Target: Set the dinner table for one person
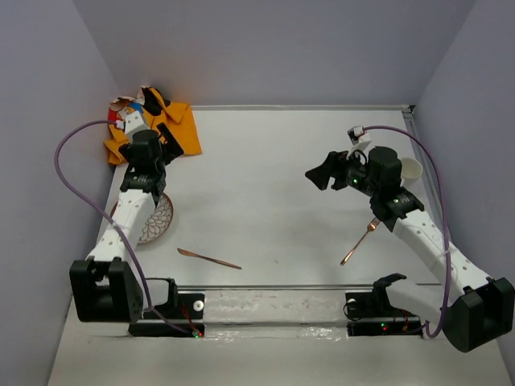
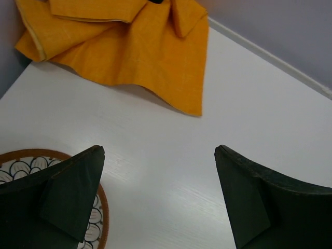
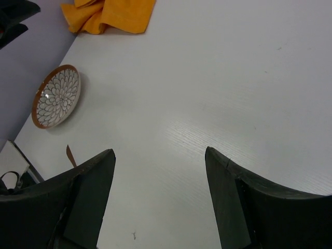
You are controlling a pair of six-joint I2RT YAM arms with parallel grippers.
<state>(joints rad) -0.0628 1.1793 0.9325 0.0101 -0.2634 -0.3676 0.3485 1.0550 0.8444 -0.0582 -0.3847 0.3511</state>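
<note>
My left gripper (image 2: 158,151), jaws spread wide on nothing, hangs over the dinner table (image 2: 249,104) with the crumpled orange cloth (image 2: 129,46) straight ahead, well apart from my less widely spread right gripper (image 3: 160,151).

The tabletop (image 1: 273,177) is showing plain matte white. Ahead of the black left end effector (image 2: 160,151), the cloth (image 2: 129,46) is glowing mostly orange with a paler hem. Low to its left, the plate (image 3: 56,96) is showing dark-outlined white petals inside a brown rim. The knife (image 1: 209,258) and fork (image 1: 359,241) are gleaming copper. Behind the black right end effector (image 3: 159,152), the cup (image 1: 410,170) is looking white.
</note>
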